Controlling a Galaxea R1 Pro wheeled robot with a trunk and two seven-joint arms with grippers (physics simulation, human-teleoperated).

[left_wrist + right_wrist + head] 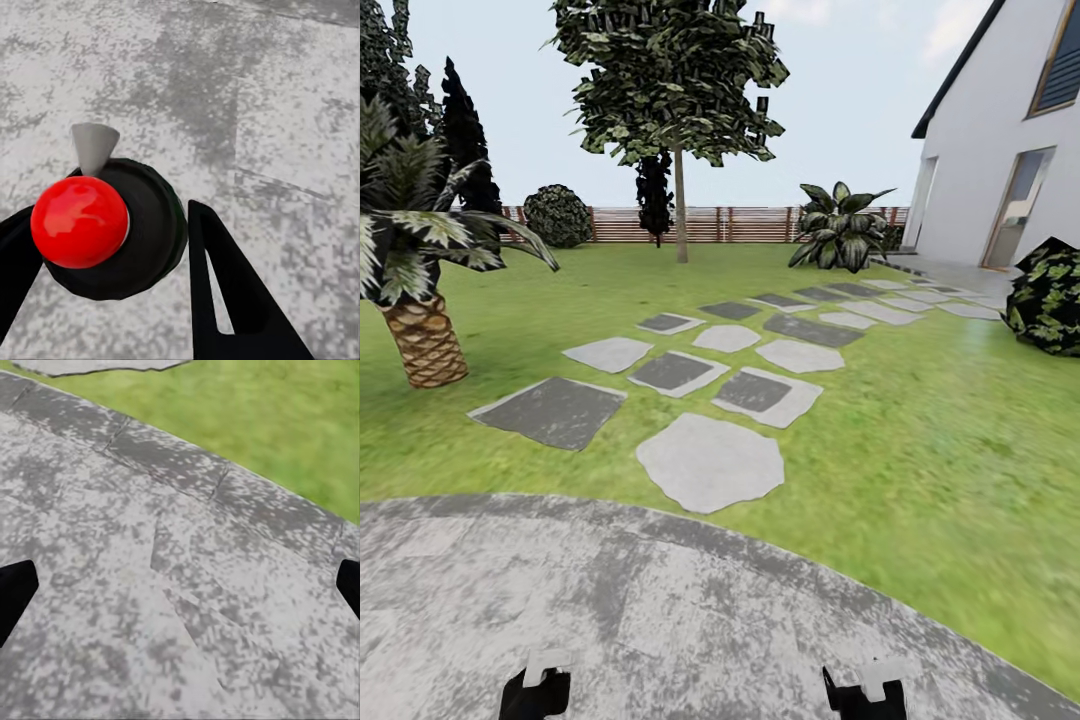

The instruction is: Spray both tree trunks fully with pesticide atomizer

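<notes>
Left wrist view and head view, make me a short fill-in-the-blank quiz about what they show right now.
1. The round knob on top of the black pesticide atomizer between the left gripper fingers is coloured ____.
2. The atomizer stands on grey ____ paving.
3. Behind the tall tree with the straight grey-brown trunk runs a slatted wooden ____.
4. The flat stepping stones lie in green ____.

Missing words: red; stone; fence; grass
</notes>
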